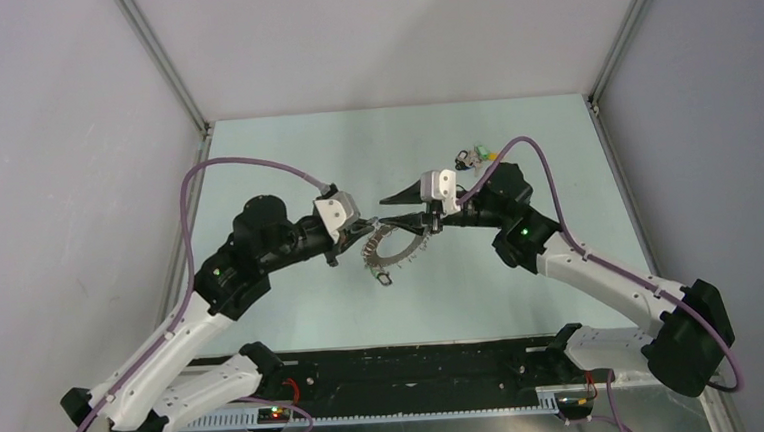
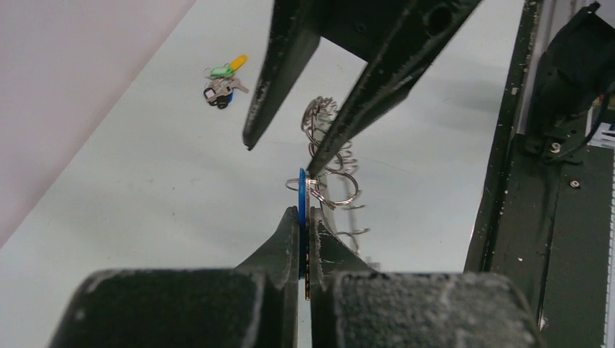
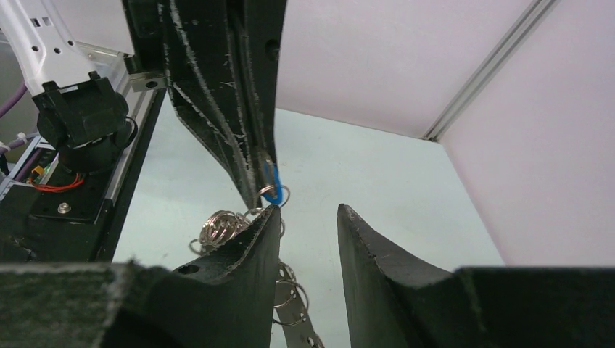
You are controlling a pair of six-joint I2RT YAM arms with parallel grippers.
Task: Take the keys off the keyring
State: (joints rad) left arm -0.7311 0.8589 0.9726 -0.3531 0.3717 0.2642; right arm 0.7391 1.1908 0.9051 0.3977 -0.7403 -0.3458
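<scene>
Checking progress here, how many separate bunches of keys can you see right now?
2: the keyring hangs between the grippers; a loose clump lies at the table's far side. Single keys may be hidden.

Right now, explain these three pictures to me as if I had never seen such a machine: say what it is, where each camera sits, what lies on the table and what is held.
These are two robot arms bolted to the near edge of a table. The wide picture looks down from above and behind them. The other two come from cameras on each wrist, so each shows its own fingers close up.

The left gripper is shut on a blue key. That key hangs on the keyring, a big flat metal ring fringed with small rings and keys, raised between the arms. The right gripper is open, one fingertip against the small ring by the blue key.

A loose clump of keys with green and yellow heads lies apart on the table.
</scene>
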